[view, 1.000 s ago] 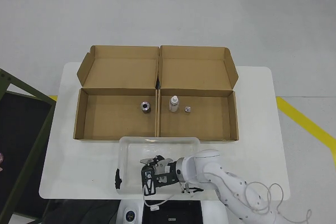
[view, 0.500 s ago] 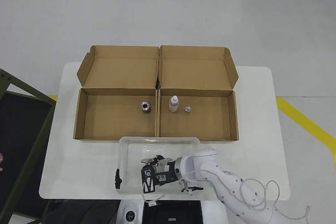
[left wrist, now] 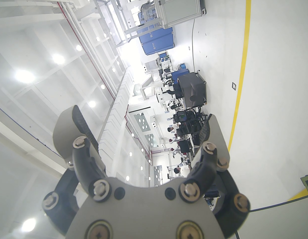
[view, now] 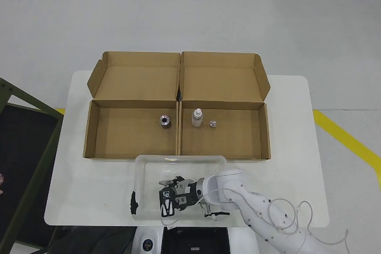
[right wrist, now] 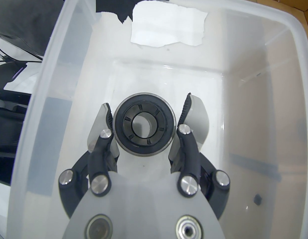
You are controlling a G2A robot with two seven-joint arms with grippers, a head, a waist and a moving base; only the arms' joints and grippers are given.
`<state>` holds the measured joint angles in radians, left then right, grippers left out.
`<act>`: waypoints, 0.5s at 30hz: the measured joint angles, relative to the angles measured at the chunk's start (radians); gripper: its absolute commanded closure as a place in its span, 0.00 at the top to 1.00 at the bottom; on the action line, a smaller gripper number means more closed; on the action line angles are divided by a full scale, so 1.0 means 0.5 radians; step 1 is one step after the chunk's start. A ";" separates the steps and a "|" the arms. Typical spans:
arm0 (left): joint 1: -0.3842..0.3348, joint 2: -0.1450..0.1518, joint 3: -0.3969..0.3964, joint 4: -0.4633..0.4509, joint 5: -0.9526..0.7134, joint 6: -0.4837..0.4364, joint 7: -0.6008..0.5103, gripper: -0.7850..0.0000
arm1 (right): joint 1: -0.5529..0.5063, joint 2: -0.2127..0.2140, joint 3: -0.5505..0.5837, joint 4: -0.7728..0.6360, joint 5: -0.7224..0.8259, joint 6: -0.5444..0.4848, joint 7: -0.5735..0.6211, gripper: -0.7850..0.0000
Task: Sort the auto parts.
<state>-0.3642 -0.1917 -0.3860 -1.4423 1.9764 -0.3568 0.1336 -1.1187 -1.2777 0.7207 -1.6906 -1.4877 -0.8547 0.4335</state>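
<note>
Picking is in hand: the right gripper [right wrist: 147, 99] is held in the clear bin [right wrist: 243, 8], jaws released astride the bearing [right wrist: 144, 141]; closure, then carriage to the cardboard box [view: 120, 134] at eleven o'clock, is called for

The right gripper [view: 169, 202] creeps a little further toward the near left corner of the clear plastic bin [view: 178, 158], and its white arm [view: 241, 197] swings after it, the elbow sliding nearer the front edge of the table [view: 292, 127] with the loose cable [view: 303, 213] trailing.
</note>
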 measured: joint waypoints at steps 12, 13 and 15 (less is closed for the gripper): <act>0.000 0.000 0.000 0.000 0.000 0.000 0.000 1.00 | 0.022 0.000 0.007 0.035 0.153 -0.022 -0.087 0.00; 0.000 0.000 0.000 0.000 0.000 0.000 0.000 1.00 | 0.025 0.000 0.008 0.033 0.163 -0.022 -0.091 0.00; 0.000 0.000 0.000 0.000 0.000 0.000 0.000 1.00 | 0.033 0.000 0.012 0.020 0.182 -0.021 -0.098 0.00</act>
<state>-0.3642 -0.1917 -0.3860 -1.4423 1.9764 -0.3568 0.1336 -1.1022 -1.2779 0.7267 -1.6807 -1.3967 -0.8653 0.3847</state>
